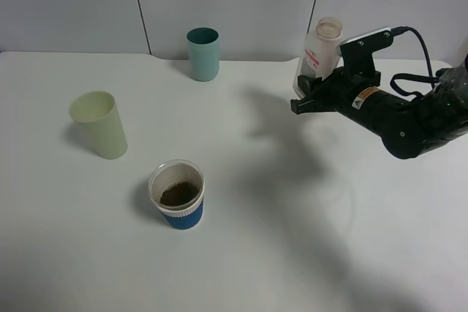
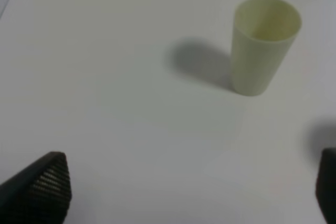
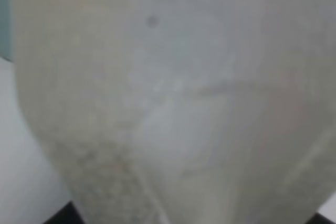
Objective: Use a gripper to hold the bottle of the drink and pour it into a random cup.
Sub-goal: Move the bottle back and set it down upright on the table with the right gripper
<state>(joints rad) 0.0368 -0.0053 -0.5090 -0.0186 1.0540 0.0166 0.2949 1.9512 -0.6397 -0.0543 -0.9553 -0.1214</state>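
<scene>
Clear plastic bottle (image 1: pixel 319 50) hangs nearly upright above the table (image 1: pixel 292 253), clamped in the right gripper (image 1: pixel 306 100), well right of and beyond the blue-banded cup (image 1: pixel 181 218). Brown drink (image 1: pixel 179 193) sits in that cup, so pouring looks finished. Next comes setting the bottle down gently.

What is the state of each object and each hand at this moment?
right hand: shut on the bottle.
bottle: held in the air, near upright, uncapped.
blue-bottomed cup: upright, brown drink inside.
pale-green cup: upright, empty.
teal cup: upright, contents not visible.
left hand: open, holding nothing.
</scene>
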